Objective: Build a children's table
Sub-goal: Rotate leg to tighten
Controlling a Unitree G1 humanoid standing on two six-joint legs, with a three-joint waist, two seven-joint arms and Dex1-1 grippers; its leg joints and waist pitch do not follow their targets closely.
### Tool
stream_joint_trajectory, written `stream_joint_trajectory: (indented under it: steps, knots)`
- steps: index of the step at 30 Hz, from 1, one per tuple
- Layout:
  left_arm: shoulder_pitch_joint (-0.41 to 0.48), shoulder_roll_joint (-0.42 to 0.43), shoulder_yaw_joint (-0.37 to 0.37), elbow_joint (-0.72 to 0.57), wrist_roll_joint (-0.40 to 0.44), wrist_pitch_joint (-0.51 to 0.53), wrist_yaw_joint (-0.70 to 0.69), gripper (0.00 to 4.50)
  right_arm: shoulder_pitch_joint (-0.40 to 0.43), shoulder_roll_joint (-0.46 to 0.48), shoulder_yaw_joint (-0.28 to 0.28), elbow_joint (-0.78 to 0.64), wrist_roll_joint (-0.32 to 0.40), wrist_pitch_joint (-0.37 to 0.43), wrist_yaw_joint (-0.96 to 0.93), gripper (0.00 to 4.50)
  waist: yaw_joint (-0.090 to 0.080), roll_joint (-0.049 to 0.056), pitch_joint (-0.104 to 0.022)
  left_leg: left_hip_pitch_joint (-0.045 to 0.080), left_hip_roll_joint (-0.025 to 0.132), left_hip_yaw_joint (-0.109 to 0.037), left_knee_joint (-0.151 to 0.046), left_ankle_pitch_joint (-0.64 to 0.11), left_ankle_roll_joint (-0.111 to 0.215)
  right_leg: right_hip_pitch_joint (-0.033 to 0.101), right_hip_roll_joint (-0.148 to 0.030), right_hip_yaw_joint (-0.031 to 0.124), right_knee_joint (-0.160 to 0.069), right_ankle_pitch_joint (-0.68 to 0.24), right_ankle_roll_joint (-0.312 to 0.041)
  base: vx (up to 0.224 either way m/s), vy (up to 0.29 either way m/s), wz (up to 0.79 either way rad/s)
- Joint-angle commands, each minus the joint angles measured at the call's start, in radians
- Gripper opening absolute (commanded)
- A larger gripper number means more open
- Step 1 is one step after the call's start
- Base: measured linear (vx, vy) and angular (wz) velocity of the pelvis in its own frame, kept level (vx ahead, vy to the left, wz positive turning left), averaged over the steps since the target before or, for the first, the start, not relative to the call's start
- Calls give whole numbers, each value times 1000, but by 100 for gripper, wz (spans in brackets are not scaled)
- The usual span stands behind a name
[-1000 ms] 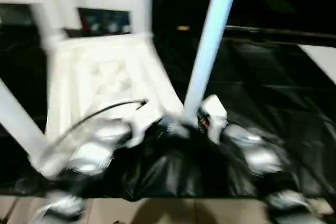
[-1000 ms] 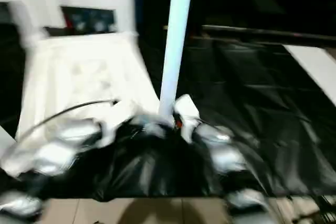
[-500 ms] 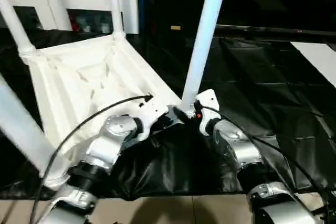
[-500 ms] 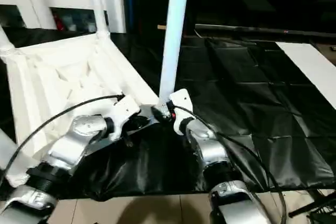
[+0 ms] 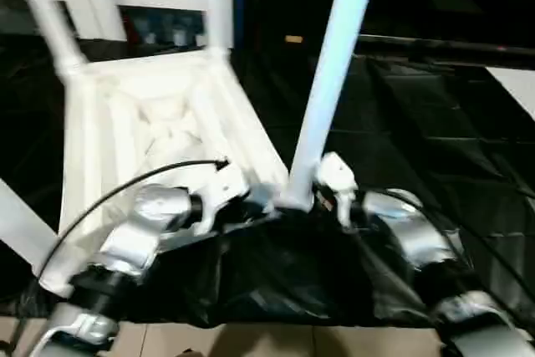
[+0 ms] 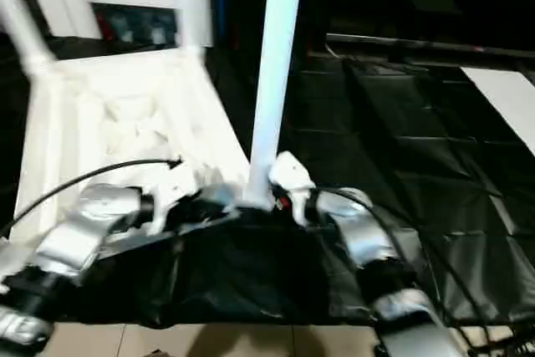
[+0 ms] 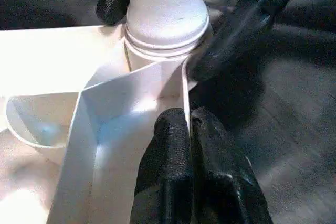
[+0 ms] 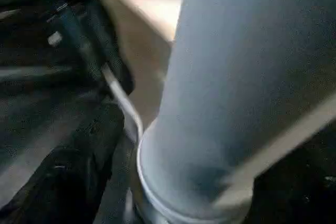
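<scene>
Upturned table top [image 5: 150, 123] on the black sheet [image 5: 435, 165]; left gripper [image 7: 189, 129] clamped tight on its rim, right gripper [image 7: 157, 14] spread around the leg [image 5: 330, 81] just beyond. Best pressed straight down, rim held steady

Arms: I see both silver forearms reaching forward, converging.
Left hand [image 7: 189, 129]: black fingers pressed together, closed.
Right hand [image 7: 157, 3]: black fingers spread wide apart.
</scene>
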Motion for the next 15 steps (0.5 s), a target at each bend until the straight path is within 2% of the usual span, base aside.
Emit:
stream_joint_trajectory:
  steps: [1,5,7,15]
  knots:
    - [3,-5,-53,-39,-38,-32,-88,0,10,-12,24,-39,7,-1,72,370,-1,7,-56,11,25,5,-59,-236,49,48,-55,47,-69,-169,-220,0,0,0]
    - [1,10,-52,-35,-52,-36,-119,0,20,-31,37,-66,22,12,120,357,2,6,-55,14,26,5,-61,-243,36,46,-55,48,-72,-196,-210,0,0,0]
    - [1,18,-53,-36,-61,-33,-140,0,32,-41,49,-92,31,29,149,319,3,6,-56,10,26,4,-61,-229,38,49,-54,48,-69,-181,-209,0,0,0]
    - [2,18,-59,-38,-67,-31,-157,0,40,-43,49,-110,35,41,174,276,2,6,-60,5,24,3,-58,-197,37,54,-56,47,-64,-140,-214,0,0,0]
